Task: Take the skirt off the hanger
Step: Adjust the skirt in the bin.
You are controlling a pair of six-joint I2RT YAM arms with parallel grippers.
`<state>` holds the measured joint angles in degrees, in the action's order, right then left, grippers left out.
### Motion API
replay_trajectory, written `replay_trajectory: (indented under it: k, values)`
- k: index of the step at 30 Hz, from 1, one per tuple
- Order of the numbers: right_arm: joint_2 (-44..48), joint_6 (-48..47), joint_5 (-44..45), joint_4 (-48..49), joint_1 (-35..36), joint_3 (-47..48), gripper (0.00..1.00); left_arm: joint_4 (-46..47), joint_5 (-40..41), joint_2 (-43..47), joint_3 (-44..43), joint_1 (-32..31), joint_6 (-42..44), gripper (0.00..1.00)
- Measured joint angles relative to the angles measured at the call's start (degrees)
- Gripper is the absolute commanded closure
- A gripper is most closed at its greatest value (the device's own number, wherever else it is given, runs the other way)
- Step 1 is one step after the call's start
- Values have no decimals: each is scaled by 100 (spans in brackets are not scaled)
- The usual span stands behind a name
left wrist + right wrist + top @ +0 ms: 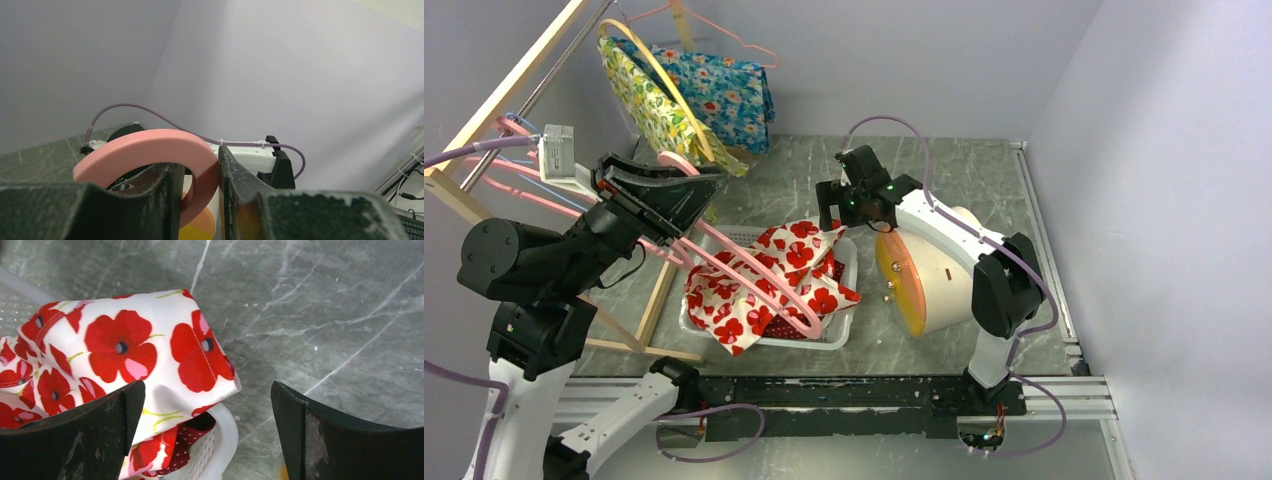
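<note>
In the basket [836, 335]: skirt [796, 252] | left gripper [199, 175] clamps pink hanger [145, 147] | right gripper [207, 407] wide

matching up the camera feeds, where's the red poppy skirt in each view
top external: skirt at centre, heaped in the white basket.
left wrist: not in it, only the pink hanger in the left pincer.
right wrist: skirt at left, draped over the basket rim.
shared landmark: grey marbled table, low left in left wrist, upper right in right wrist.

Black joints [1001, 288] on white arms [936, 228]; looping lilac cables [894, 120].
</note>
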<state>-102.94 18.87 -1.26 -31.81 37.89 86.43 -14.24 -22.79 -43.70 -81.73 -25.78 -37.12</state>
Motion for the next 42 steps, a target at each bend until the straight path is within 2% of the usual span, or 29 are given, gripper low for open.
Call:
replay_trajectory:
  k: [5, 9, 12, 15, 19, 22, 25, 31, 38, 42]
  values:
    - [-87, 22, -387, 28, -107, -114, 0, -15, 0, 0, 0, 0, 2, 93]
    - [-160, 76, -1158, 299, -107, -232, 10, -33, 0, 0, 0, 0, 2, 93]
    - [-170, 173, -1786, 616, -103, -428, 25, -57, 0, 0, 0, 0, 2, 93]
    - [-168, 304, -2166, 916, -111, -549, 33, -61, 0, 0, 0, 0, 2, 93]
    - [-155, 352, -2184, 1110, -20, -562, 48, -57, 0, 0, 0, 0, 0, 93]
    - [-90, 389, -2177, 1213, 48, -562, 66, -57, 0, 0, 0, 0, 0, 93]
    - [20, 428, -2199, 1333, 94, -566, 78, -59, 0, 0, 0, 0, 0, 93]
    - [472, 291, -2208, 1550, 442, -769, 86, -59, 0, 2, 2, 0, 0, 93]
    - [1154, -354, -1537, 1478, 1766, -953, 92, -57, 2, 83, 28, 0, 0, 93]
    - [1462, -435, -1237, 1652, 2363, -1637, 93, -7, 2, 168, 179, 0, -17, 93]
